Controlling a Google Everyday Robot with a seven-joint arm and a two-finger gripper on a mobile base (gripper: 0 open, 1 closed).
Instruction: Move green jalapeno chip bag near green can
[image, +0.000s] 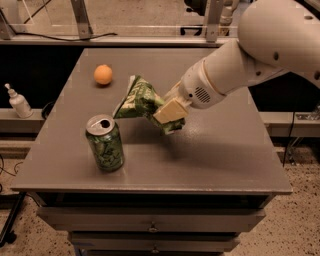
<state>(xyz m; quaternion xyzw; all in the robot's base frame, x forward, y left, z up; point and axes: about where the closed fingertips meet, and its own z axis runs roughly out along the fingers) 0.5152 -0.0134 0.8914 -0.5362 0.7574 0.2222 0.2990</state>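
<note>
The green jalapeno chip bag (138, 100) is a wrinkled green foil bag with pale print, held tilted in the air above the table. My gripper (169, 114) is shut on the bag's right end, with a cream finger pad (169, 110) showing in front. The green can (105, 143) stands upright near the table's front left, with a silver top and pull-tab. The bag's lower left corner hangs just above and right of the can's top; I cannot tell whether they touch.
A round orange fruit (103, 75) lies at the back left of the grey table (215, 155). A white pump bottle (19, 101) stands on a shelf left of the table. Drawers sit below the front edge. My white arm (250, 55) reaches in from the upper right.
</note>
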